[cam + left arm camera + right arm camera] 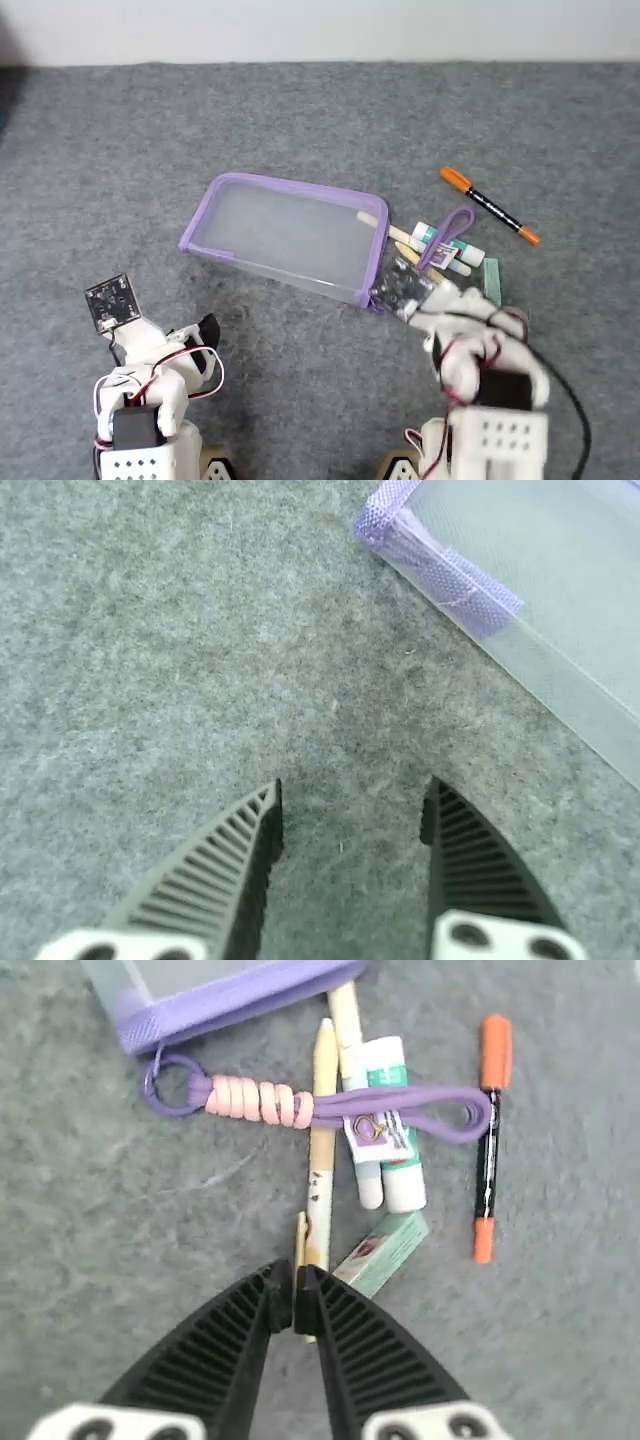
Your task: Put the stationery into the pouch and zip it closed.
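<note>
Right pincer (293, 1295) is empty above the near end of a thin yellow pencil (299, 1235), likely to feed it into the pouch (290, 235). The pencil lies in the loose heap on the tabletop (320, 120) just off the pouch's zip-pull end, with the cream pen (322, 1140), glue stick (395, 1120), green eraser (385, 1250) and orange marker (487, 1140); nothing looks to be inside yet. Left pincer (353, 790) hangs with fingers apart over bare tabletop near the pouch's other end, probably placed to pin that corner while items are pushed in.
</note>
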Available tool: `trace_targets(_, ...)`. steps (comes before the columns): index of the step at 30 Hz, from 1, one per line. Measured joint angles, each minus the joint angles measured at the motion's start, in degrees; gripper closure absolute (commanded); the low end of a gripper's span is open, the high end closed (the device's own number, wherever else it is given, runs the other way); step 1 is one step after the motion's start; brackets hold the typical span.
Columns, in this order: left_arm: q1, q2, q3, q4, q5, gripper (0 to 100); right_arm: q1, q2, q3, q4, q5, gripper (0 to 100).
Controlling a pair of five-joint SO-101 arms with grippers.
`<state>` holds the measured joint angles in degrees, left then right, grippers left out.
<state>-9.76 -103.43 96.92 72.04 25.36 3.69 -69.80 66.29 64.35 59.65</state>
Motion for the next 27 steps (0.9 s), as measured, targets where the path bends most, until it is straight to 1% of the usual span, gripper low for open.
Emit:
trace_targets(2, 0.0, 0.0, 0.0, 0.0, 0.0, 78, -0.2, 7.4, -5.0, -0.3, 2.7, 89.1)
trace_targets(7, 0.0, 0.0, 0.0, 0.0, 0.0, 78, -3.5, 26.2, -16.4, -0.4, 5.1, 88.7)
trace_targets(10, 0.0, 0.0, 0.0, 0.0, 0.0, 78, -6.2, 36.4, -21.0, -0.4, 9.0, 88.4)
trace_targets(12, 0.0, 0.0, 0.0, 0.0, 0.0, 78, -8.1, 42.3, -23.9, -0.4, 10.4, 85.0)
trace_targets(14, 0.0, 0.0, 0.0, 0.0, 0.0, 78, -9.6, 47.9, -26.5, -0.4, 10.9, 78.5)
trace_targets(16, 0.0, 0.0, 0.0, 0.0, 0.0, 78, -10.2, 52.7, -29.1, -0.4, 11.2, 72.7)
trace_targets(17, 0.0, 0.0, 0.0, 0.0, 0.0, 78, -10.3, 55.0, -30.4, -0.4, 11.3, 71.4)
trace_targets(22, 0.0, 0.0, 0.0, 0.0, 0.0, 78, -11.4, 64.4, -36.0, -0.4, 11.5, 71.8)
trace_targets(27, 0.0, 0.0, 0.0, 0.0, 0.0, 78, -11.2, 72.4, -40.8, -0.4, 14.0, 71.9)
